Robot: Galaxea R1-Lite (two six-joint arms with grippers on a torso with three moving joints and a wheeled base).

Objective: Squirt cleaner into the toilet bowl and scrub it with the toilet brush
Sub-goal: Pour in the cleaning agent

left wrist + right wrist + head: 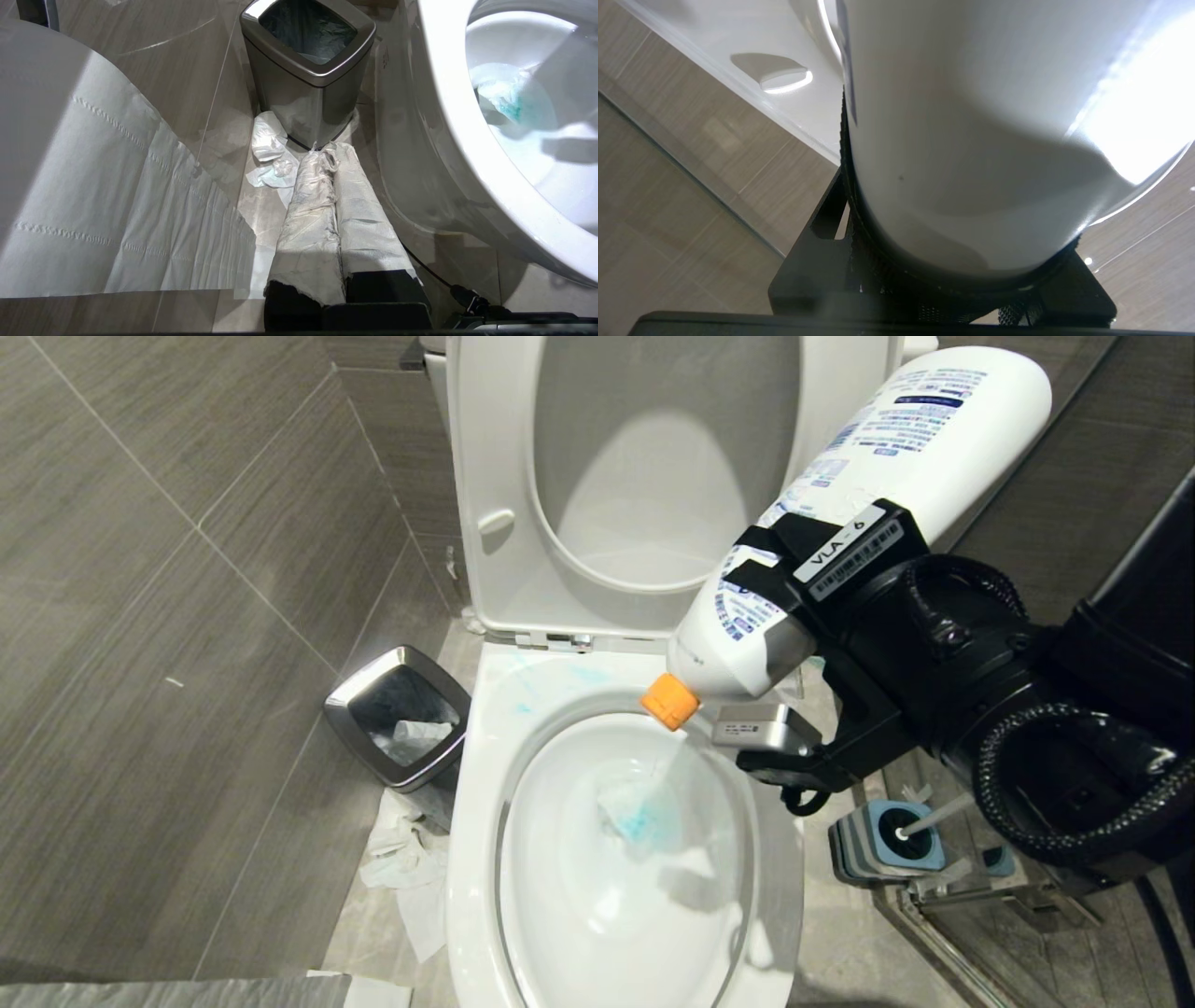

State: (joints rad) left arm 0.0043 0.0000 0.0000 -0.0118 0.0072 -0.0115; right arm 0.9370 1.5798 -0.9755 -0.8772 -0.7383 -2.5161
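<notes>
Closest to my head camera, the right gripper is clenching a white cleaner bottle around its lower body, tilting it so the orange nozzle is pointing down over the far right edge of the toilet bowl. Turquoise cleaner is already tinting the water in the bowl, and faint blue smears are showing on the far left of the rim.

To do this squirt well, I am judging that I should keep the nozzle inside the line of the rim and sweep it around the bowl wall rather than feeding one spot (the smears on the rim suggest overshoot is easy). A firm, steady squeeze matters, since the bottle looks smooth and could slip.

My left gripper is parked low to the left of the toilet, fingers pressed shut and wrapped in tissue.

Around me, the toilet brush is standing in its blue-and-grey holder on the floor to the right. Left of the bowl, a steel bin is sitting against the grey tiled wall, with crumpled tissue lying on the floor near it. The seat and lid are standing raised at the far end.
</notes>
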